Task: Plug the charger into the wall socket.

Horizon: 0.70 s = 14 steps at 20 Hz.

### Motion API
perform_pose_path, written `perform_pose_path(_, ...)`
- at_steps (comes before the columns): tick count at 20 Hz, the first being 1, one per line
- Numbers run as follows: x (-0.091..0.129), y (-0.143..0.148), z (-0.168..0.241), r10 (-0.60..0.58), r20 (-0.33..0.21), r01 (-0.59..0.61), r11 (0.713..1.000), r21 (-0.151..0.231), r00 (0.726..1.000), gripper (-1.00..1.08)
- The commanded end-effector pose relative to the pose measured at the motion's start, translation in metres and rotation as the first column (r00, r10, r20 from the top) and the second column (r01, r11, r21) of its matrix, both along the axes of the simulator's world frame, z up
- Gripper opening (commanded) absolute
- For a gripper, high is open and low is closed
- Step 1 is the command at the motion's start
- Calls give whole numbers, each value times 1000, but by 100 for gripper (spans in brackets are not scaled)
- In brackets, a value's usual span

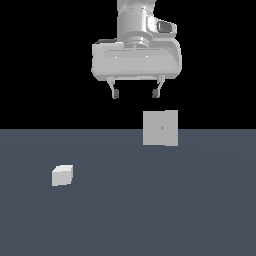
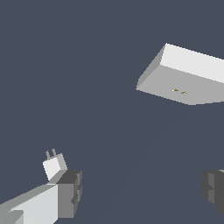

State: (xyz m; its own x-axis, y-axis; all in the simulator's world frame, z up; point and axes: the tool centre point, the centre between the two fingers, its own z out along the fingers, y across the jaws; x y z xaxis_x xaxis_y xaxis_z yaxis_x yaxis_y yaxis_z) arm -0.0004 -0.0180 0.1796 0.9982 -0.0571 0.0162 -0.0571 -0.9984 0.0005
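Note:
The charger (image 1: 62, 175) is a small whitish cube lying on the dark floor at the exterior view's left. In the wrist view the charger (image 2: 53, 166) shows two thin prongs sticking out of one face. The wall socket (image 1: 160, 128) is an upright light-grey square panel with a tiny dark-yellowish dot at its centre, right of middle. It also shows in the wrist view (image 2: 183, 78) as a block with two small slots. My gripper (image 1: 136, 93) hangs high above the floor, open and empty, up and to the left of the socket and far from the charger.
The dark grey floor (image 1: 150, 210) stretches across the lower half of the exterior view, with black background behind. Nothing else stands on it besides the charger and the socket.

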Motion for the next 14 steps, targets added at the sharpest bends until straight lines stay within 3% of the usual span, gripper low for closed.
perform_pose_path(1, 0, 0, 0, 0, 0, 0, 1000, 0, 1000, 100)
perform_pose_path(14, -7, 17, -12, 40, 49, -41, 999, 5, 998, 100)
